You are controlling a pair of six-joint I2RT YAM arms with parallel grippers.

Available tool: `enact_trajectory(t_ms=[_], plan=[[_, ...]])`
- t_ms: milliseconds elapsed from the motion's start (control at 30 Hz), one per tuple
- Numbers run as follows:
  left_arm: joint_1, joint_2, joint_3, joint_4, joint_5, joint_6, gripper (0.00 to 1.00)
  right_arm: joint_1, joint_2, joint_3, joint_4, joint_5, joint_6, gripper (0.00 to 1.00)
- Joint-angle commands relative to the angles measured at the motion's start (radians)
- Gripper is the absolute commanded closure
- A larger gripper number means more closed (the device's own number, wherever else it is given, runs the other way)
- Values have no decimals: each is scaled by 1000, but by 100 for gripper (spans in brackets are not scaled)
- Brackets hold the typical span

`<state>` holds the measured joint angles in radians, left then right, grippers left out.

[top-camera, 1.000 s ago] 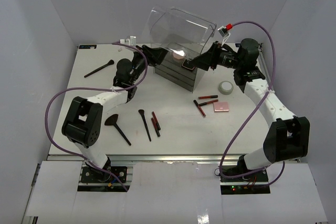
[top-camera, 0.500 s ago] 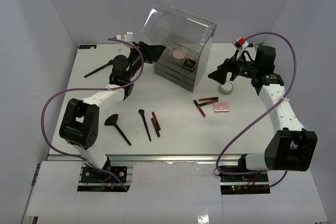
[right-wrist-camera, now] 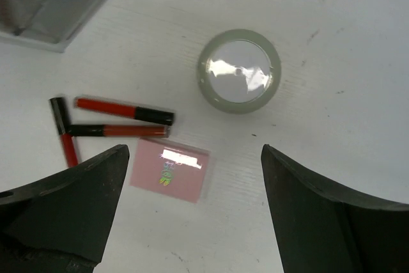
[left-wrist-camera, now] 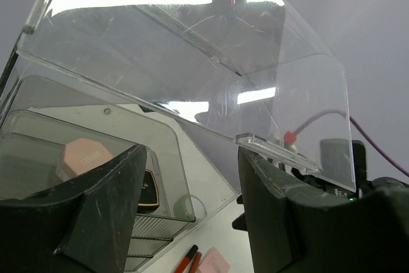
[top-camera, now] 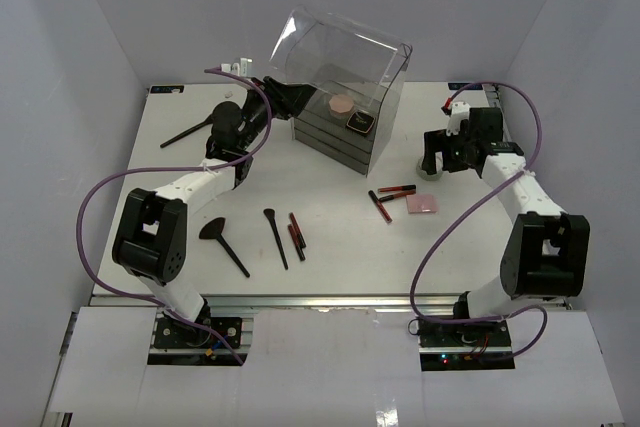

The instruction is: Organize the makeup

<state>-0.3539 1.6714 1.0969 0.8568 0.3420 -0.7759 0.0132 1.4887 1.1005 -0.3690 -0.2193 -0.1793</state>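
Note:
The clear box (top-camera: 345,67) stands at the back with its lid (left-wrist-camera: 192,62) tilted up. My left gripper (top-camera: 288,102) is open under the lid's front lip, which rests on one fingertip (left-wrist-camera: 246,158). Inside the top tray lie a pink round compact (top-camera: 342,104) and a black square compact (top-camera: 360,121). My right gripper (right-wrist-camera: 193,151) is open, pointing down above the white round jar (right-wrist-camera: 239,71) and the pink square compact (right-wrist-camera: 170,169). Red-and-black sticks (right-wrist-camera: 124,110) lie left of them.
Dark drawers (top-camera: 335,142) form the box's base. Black-handled brushes lie at the left (top-camera: 188,131) and front left (top-camera: 222,242), (top-camera: 275,237), with more red-and-black sticks (top-camera: 296,232) beside them. Purple cables loop off both arms.
My right gripper has let go of the black square compact in the box's top tray, pulled out to the right and come down over the white jar. The left arm still props the lid.

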Motion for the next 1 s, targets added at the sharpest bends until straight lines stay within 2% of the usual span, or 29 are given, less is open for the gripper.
enact_trajectory(t_ms=[0,300,600,967], plan=[[10,-67,43,16,17,-14,30,2,137,91,-4,188,100,10],[15,-76,46,10,34,-26,30,10,330,210,-45,134,150,10],[16,-73,57,6,38,-32,30,31,433,291,-45,160,156,10],[16,-71,73,-3,41,-34,30,44,482,307,-43,213,156,9]])
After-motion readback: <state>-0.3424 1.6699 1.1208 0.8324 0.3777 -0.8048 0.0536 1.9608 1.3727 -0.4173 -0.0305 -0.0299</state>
